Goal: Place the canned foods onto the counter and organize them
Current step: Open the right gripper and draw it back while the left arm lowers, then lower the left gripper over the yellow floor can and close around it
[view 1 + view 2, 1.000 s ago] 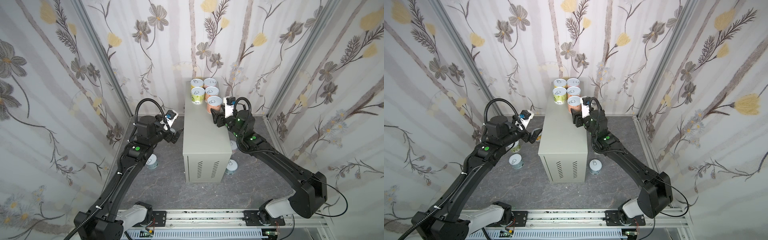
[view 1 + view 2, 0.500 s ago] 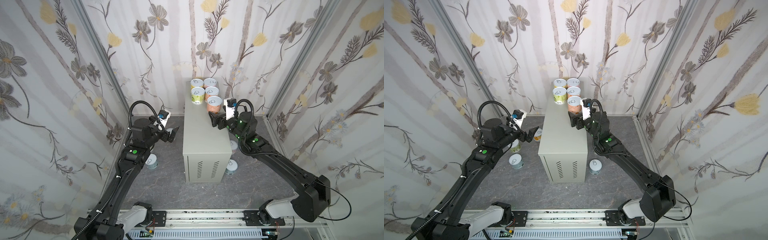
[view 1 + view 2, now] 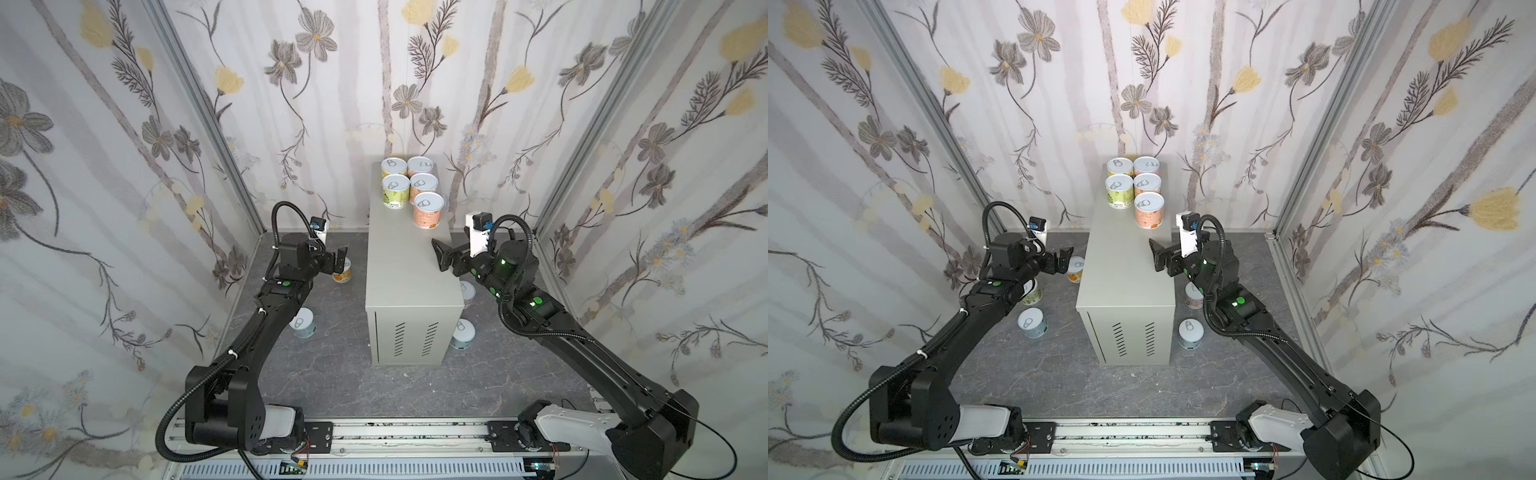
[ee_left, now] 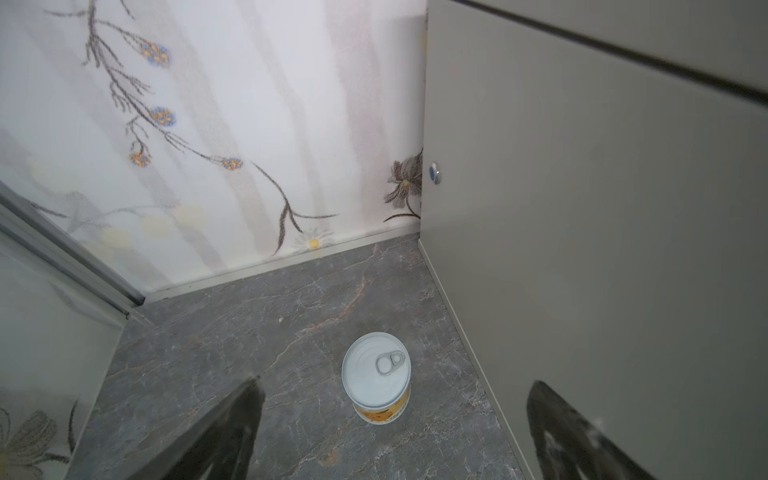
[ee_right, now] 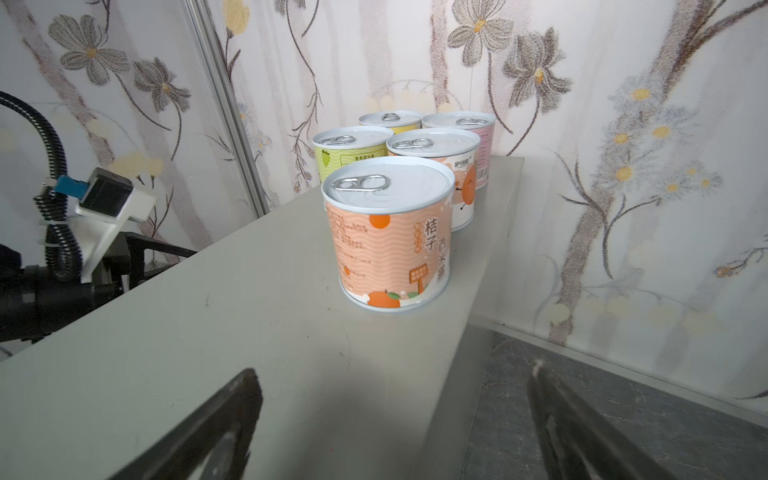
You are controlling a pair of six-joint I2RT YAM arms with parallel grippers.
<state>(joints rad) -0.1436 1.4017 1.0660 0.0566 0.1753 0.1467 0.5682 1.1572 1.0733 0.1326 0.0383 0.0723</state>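
1. Five cans (image 3: 423, 185) were grouped at the counter's (image 3: 409, 282) far end.
2. The right gripper (image 3: 446, 257) was spread, empty, near the orange can (image 3: 428, 210).
3. The left gripper (image 3: 340, 259) was spread above a floor can (image 4: 376, 372).

Five upright cans were grouped at the far end of the grey-beige counter (image 5: 208, 332): an orange can (image 5: 388, 241) nearest, a second orange can (image 5: 461, 195) and a green can (image 5: 353, 160) just behind it, a yellow can (image 5: 390, 118) and a pink can (image 5: 484, 145) rearmost. The right gripper (image 5: 394, 370) was held with jaws spread wide, apart from the orange can.
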